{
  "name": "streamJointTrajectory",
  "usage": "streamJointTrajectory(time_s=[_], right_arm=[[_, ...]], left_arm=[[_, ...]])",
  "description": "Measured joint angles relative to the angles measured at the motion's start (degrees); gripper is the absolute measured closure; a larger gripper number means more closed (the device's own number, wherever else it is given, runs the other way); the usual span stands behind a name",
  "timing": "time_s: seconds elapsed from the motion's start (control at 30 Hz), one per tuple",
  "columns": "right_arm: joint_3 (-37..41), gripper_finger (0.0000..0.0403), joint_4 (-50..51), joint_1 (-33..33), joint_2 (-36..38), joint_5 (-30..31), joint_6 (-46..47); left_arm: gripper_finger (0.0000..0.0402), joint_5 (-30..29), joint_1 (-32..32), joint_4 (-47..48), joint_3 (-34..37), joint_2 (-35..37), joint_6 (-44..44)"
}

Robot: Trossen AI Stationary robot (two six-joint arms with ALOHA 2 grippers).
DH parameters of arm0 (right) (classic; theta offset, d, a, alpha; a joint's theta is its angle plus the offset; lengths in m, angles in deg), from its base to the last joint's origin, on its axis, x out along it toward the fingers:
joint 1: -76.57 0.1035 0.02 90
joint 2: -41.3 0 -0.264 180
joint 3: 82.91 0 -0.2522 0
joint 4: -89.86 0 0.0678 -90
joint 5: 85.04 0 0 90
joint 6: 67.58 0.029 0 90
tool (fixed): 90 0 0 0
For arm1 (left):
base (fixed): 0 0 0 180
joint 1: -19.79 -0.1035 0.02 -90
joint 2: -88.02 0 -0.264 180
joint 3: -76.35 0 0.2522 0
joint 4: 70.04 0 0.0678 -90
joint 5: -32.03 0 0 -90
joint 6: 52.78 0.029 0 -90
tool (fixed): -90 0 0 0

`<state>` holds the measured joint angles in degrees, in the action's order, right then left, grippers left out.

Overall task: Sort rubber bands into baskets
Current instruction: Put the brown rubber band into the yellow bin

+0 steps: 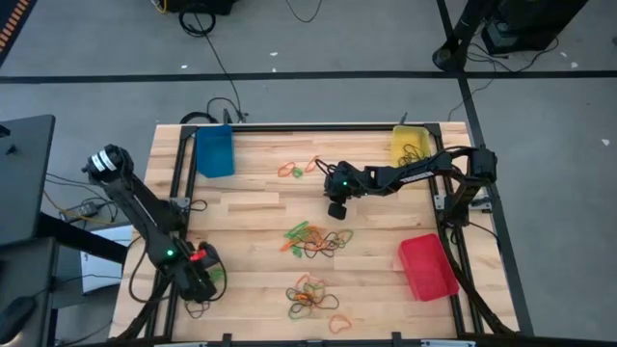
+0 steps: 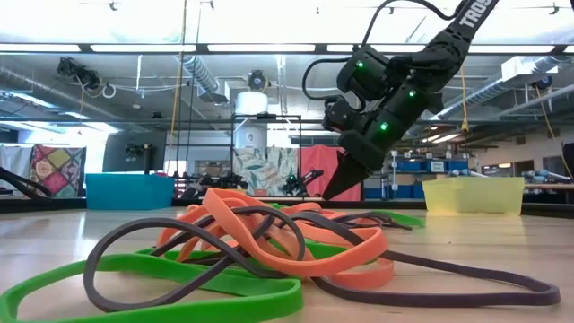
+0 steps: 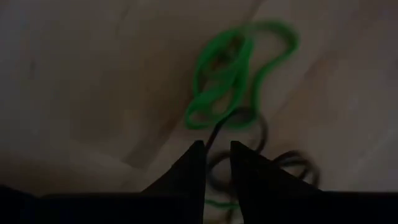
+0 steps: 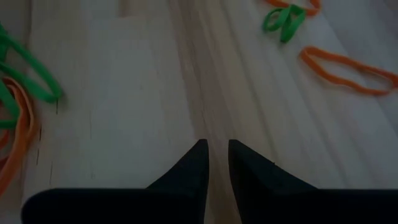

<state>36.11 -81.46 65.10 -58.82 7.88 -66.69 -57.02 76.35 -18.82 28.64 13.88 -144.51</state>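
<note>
Rubber bands in orange, green and dark lie in three clusters on the wooden table: far centre (image 1: pixel 294 171), middle (image 1: pixel 313 241) and near (image 1: pixel 313 297), the near one filling the low view (image 2: pixel 242 247). The blue basket (image 1: pixel 214 151) stands at the far left, the yellow basket (image 1: pixel 410 145) at the far right and the red basket (image 1: pixel 427 267) at the near right. My left gripper (image 1: pixel 204 281) is over the near left corner, part open just above tangled bands. My right gripper (image 1: pixel 337 209) hangs part open over bare wood (image 4: pixel 217 144), between the far and middle clusters. Over a dark band's strand (image 3: pixel 213 132) my left gripper holds apart its two fingers, which point steeply down from above. A green band (image 3: pixel 227 74) tangled with it and more dark loops (image 3: pixel 255 134) lie on the table below the fingertips.
Black cables (image 1: pixel 207 114) lie at the table's far left corner. Dark frame rails run along the left edge (image 1: pixel 178 164) and the right edge (image 1: pixel 448 222). Bare wood (image 1: pixel 251 207) stretches between the blue basket and my left gripper.
</note>
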Motion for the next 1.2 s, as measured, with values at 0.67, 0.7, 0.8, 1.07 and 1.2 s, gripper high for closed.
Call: streamJointTrajectory(time_s=[0.67, 0.7, 0.8, 1.07, 1.2], right_arm=[[0.0, 0.0328, 0.9, 0.1, 0.0, 0.0, -1.1], [0.0, 0.0328, 0.9, 0.1, 0.0, 0.0, -1.1], [0.0, 0.0328, 0.9, 0.1, 0.0, 0.0, -1.1], [0.0, 0.0328, 0.9, 0.1, 0.0, 0.0, -1.1], [0.0, 0.0328, 0.9, 0.1, 0.0, 0.0, -1.1]], left_arm=[[0.0393, -1.7, 1.2, -2.2, 0.1, -2.9, -0.2], [0.0393, -2.0, 1.2, -2.5, 0.2, -2.5, -0.3], [0.0397, -1.6, 0.6, -1.4, -0.8, -1.1, -0.8], [0.0399, -1.6, -1.7, 23.8, -11.3, 3.4, 0.1], [0.0399, -6.1, -4.0, 39.6, -16.9, 5.2, 0.0]])
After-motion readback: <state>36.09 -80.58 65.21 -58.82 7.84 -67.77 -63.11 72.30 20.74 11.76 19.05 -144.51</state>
